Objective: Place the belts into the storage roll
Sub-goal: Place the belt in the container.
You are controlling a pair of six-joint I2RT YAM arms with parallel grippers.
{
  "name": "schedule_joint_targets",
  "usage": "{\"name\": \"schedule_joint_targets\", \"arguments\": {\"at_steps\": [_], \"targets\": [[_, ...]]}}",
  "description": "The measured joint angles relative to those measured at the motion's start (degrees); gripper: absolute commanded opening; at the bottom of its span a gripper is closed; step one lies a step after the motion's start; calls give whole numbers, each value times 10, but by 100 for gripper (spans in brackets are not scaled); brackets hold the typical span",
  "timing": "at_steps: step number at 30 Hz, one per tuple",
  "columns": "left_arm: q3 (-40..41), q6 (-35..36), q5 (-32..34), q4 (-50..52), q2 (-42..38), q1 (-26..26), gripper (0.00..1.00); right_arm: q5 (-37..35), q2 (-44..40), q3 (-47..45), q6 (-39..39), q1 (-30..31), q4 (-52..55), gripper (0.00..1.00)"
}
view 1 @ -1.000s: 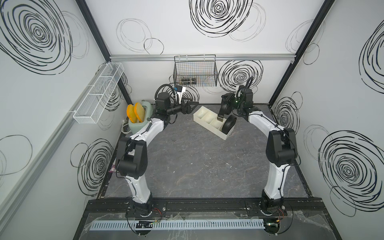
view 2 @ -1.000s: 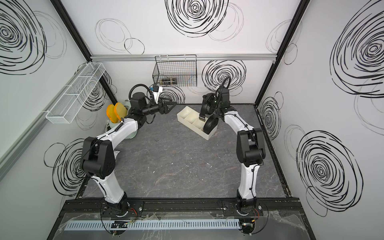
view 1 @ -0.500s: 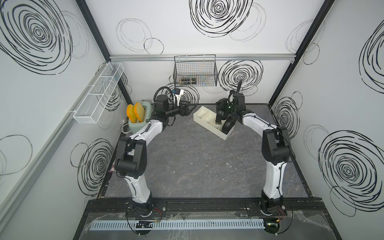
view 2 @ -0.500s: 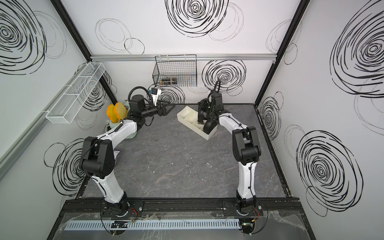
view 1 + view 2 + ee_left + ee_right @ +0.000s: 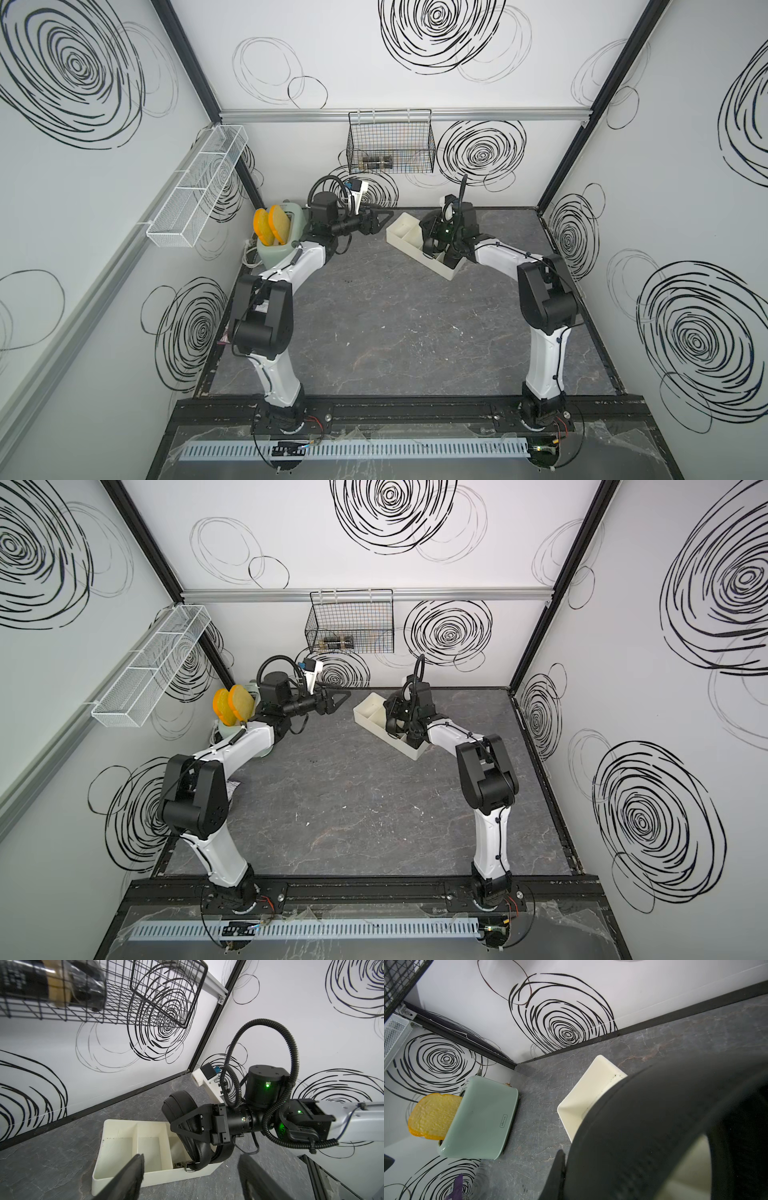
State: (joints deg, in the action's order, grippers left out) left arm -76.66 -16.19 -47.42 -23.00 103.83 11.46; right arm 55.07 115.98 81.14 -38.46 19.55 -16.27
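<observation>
The storage roll (image 5: 405, 232) (image 5: 370, 710), a cream tray with four compartments, lies at an angle near the back wall. My right gripper (image 5: 178, 1124) is shut on a coiled black belt (image 5: 182, 1109) and holds it upright over the tray's near end. The coil's lower end and buckle (image 5: 188, 1166) dip into the compartment next to the end one. In the right wrist view the belt (image 5: 654, 1126) fills most of the picture beside one finger (image 5: 558, 1167). My left gripper (image 5: 384, 216) (image 5: 191, 1178) hovers open and empty, left of the tray and pointing at it.
A green toaster (image 5: 278, 249) holding bread slices (image 5: 270, 224) stands in the back left corner. On the back wall hangs a black wire basket (image 5: 390, 149), and a white mesh shelf (image 5: 195, 187) is fixed to the left wall.
My right arm has swung left and come down, bringing the coiled belt from beside the tray's near end onto it. The left arm has hardly moved.
</observation>
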Motion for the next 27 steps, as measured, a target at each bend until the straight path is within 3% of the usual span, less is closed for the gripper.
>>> {"name": "schedule_joint_targets", "arguments": {"at_steps": [11, 27], "targets": [[-54, 53, 14, 54, 1, 88, 75, 63, -9, -62, -25, -2, -132, 0], [-55, 70, 49, 84, 12, 74, 79, 80, 2, -88, -70, -18, -179, 0]]}}
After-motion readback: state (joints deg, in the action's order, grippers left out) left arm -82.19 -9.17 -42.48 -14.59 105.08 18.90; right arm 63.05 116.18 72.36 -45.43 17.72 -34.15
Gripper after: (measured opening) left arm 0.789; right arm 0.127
